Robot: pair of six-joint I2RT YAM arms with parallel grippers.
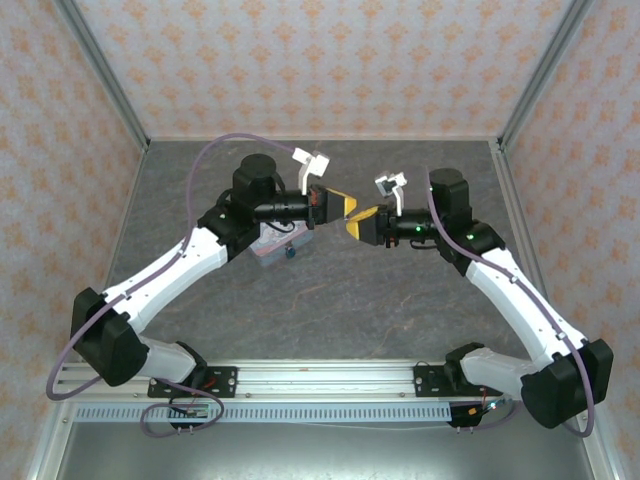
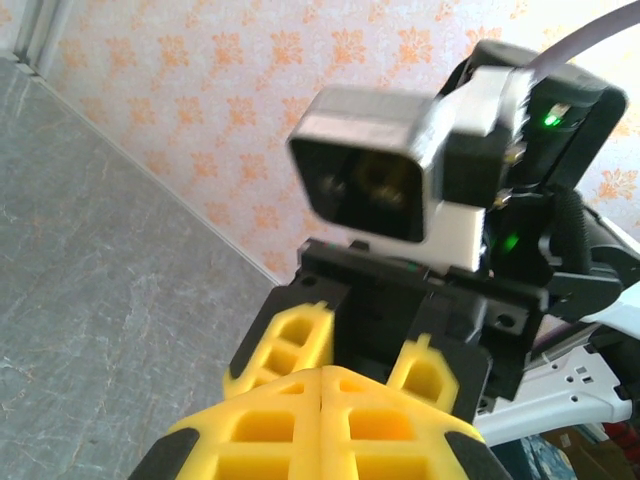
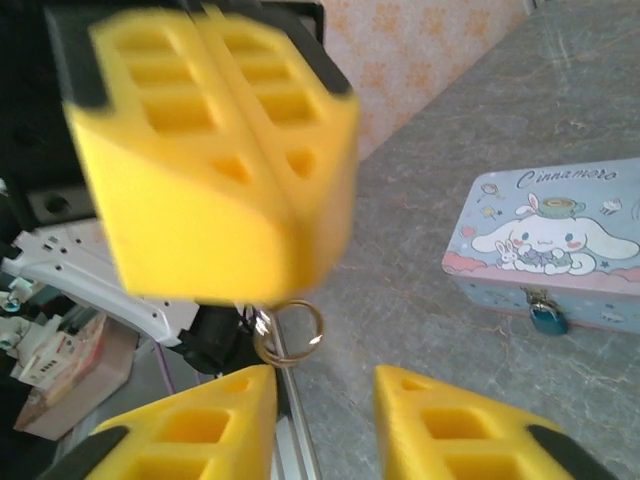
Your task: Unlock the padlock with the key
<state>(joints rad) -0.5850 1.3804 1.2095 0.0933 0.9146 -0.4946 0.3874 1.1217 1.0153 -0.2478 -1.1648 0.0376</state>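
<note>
My two grippers meet tip to tip in mid-air above the table's middle. The left gripper (image 1: 350, 208) (image 2: 322, 372) (image 3: 285, 250) is shut, and a small metal key ring (image 3: 290, 330) dangles from its tips; the key itself is hidden between the yellow pads. Just in front of that ring the right gripper (image 1: 354, 229) (image 3: 325, 375) (image 2: 360, 350) stands open, with nothing between its fingers. The tiny teal padlock (image 3: 547, 315) (image 1: 287, 252) hangs on the front of a pastel cartoon tin (image 3: 545, 235) (image 1: 272, 245), which sits on the table under the left arm.
The grey stone-look table (image 1: 330, 300) is walled by patterned panels at the back and sides. A metal rail (image 1: 320, 378) with both arm bases runs along the near edge.
</note>
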